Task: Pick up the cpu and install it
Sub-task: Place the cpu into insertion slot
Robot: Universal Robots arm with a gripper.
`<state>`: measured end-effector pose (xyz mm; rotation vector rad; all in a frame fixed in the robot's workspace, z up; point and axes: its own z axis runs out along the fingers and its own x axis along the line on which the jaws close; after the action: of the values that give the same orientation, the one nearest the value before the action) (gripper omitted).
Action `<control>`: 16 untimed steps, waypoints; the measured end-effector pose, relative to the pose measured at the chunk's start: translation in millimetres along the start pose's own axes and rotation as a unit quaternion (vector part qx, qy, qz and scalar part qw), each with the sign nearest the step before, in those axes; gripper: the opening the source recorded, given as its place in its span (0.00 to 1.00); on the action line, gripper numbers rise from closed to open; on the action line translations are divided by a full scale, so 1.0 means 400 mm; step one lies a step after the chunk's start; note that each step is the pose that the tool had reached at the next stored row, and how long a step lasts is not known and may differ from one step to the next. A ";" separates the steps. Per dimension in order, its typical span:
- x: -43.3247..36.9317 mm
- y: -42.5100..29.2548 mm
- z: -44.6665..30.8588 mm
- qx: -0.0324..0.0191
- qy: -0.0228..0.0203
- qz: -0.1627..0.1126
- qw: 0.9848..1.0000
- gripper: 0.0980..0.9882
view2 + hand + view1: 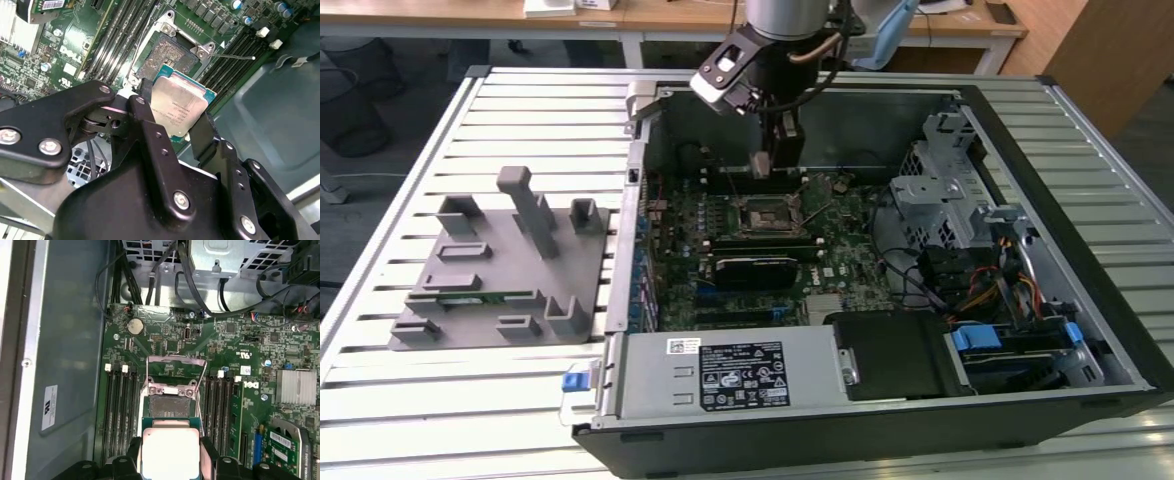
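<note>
The cpu (179, 106), a flat square chip with a silvery top and a thin green edge, is clamped between my black fingers (146, 107). My gripper (175, 107) is shut on it by two opposite edges. In the exterior view the gripper (771, 165) hangs inside the open computer case, toward the case's back wall, a little above the motherboard and just behind the open socket (767, 213). The first wrist view shows the cpu (170, 450) held beside the bare socket (170, 407), whose metal frame is swung open. Memory slots (120, 410) run along both sides of the socket.
The case (1067, 130) lies open on a slatted metal table (520, 110). A power supply (720, 370) fills its near side, and a drive cage (947, 190) with cables stands on the exterior view's right. A grey fixture (500, 270) holding a green memory stick (470, 297) sits left of the case.
</note>
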<state>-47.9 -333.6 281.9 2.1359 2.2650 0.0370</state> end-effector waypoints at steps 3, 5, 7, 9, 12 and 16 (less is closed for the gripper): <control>0.000 0.000 0.013 0.000 0.000 0.000 1.000 0.50; 0.000 -0.001 0.019 0.000 0.000 0.000 1.000 0.50; 0.000 -0.001 0.021 0.000 0.000 0.000 1.000 0.50; 0.000 -0.001 0.023 0.000 0.000 0.000 1.000 0.50; 0.000 -0.001 0.032 0.000 0.000 0.000 1.000 0.50; 0.000 -0.001 0.050 0.000 0.000 0.000 1.000 0.50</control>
<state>-47.7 -333.6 261.7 2.1364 2.2645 0.0371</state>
